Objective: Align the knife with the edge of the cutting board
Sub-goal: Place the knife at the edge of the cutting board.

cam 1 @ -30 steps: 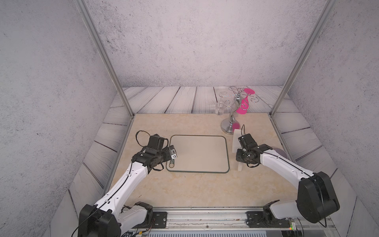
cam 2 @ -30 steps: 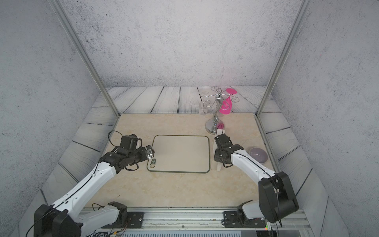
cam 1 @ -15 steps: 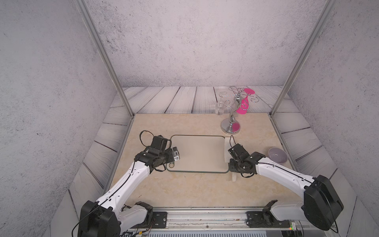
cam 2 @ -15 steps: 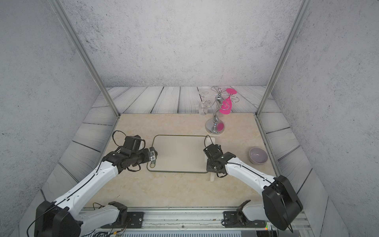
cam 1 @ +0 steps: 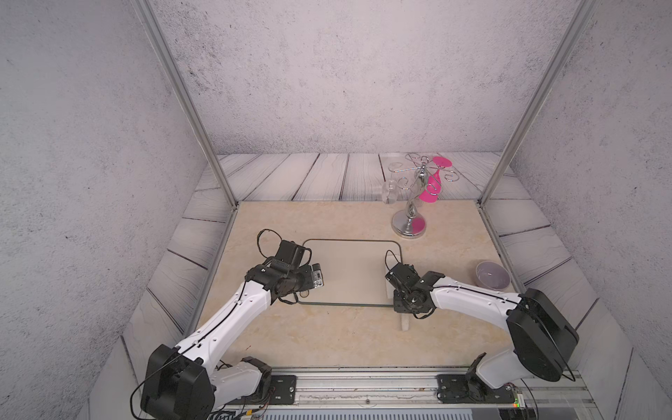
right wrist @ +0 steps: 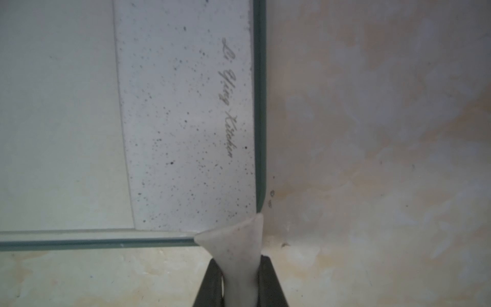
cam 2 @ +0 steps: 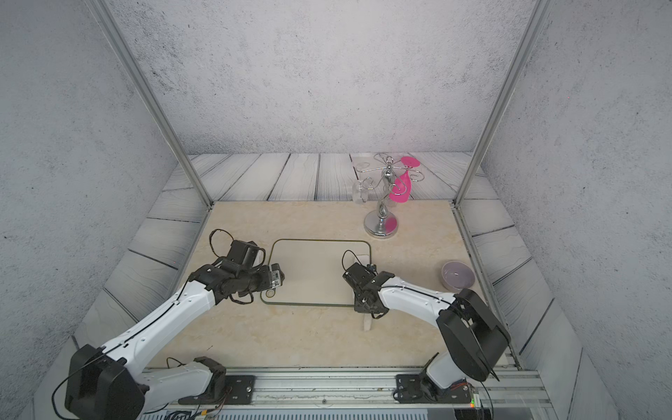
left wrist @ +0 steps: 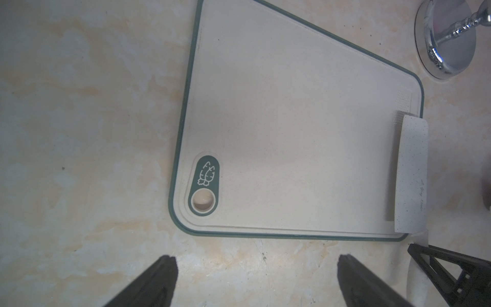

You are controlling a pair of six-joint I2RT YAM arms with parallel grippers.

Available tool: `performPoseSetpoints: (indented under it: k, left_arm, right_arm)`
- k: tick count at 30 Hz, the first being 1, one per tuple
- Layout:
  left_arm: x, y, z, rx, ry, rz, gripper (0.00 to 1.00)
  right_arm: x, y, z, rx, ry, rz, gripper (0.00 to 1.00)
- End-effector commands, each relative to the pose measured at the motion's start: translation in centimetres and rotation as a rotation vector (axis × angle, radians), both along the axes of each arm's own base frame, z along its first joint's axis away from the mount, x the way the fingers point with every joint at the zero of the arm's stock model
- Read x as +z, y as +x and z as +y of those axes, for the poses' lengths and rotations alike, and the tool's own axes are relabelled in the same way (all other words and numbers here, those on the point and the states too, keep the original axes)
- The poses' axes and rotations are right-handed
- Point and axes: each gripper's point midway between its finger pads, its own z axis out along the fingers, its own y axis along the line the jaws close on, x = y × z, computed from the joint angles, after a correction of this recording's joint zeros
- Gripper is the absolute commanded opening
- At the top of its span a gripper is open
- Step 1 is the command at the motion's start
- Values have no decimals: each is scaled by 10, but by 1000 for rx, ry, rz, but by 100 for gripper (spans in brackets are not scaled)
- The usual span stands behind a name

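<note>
- Since a second earlier, the right arm [cam 1: 472, 294] had swung the knife [cam 1: 391, 260] leftward from beside the chrome stand [cam 1: 407, 227] onto the right end of the cutting board [cam 1: 349, 272], uncovering a lilac bowl [cam 1: 492, 274]. The left arm [cam 1: 232, 316] had hardly shifted.
- The cutting board was a large beige rectangle with rounded corners and a thin dark green rim. It lay flat on the table [cam 1: 327, 334] in both top views, with an oval green label and round hole [left wrist: 203, 202] at its near-left corner.
- The left gripper [left wrist: 256, 259] hung over bare table just off the board, fingers spread wide and holding nothing.
- The knife was a small white cleaver with a broad blade [right wrist: 186, 119] speckled with fine dark dots and a smooth cream-white handle [right wrist: 236, 247].
- Its long axis ran along the board's right short edge. The blade pointed away from the robot, and the handle pointed toward it, projecting past the near-right corner over the table. The spine lay just inside the green rim, parallel to it.
- The right gripper [right wrist: 239, 263] was clamped tight on the handle, with a finger [right wrist: 212, 287] on each side just behind the flared end. The whole blade lay ahead of the fingertips.
- Small cursive script [right wrist: 228, 98] ran along the blade near the spine.
</note>
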Motion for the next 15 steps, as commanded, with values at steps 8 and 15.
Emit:
performPoseSetpoints:
  k: [8, 15]
  left_arm:
    - [1, 1, 0, 58, -9, 23, 100]
    - [20, 11, 3, 108, -36, -61, 100]
  right_arm:
    - [13, 23, 15, 38, 2, -85, 7]
    - [12, 28, 16, 86, -41, -81, 7]
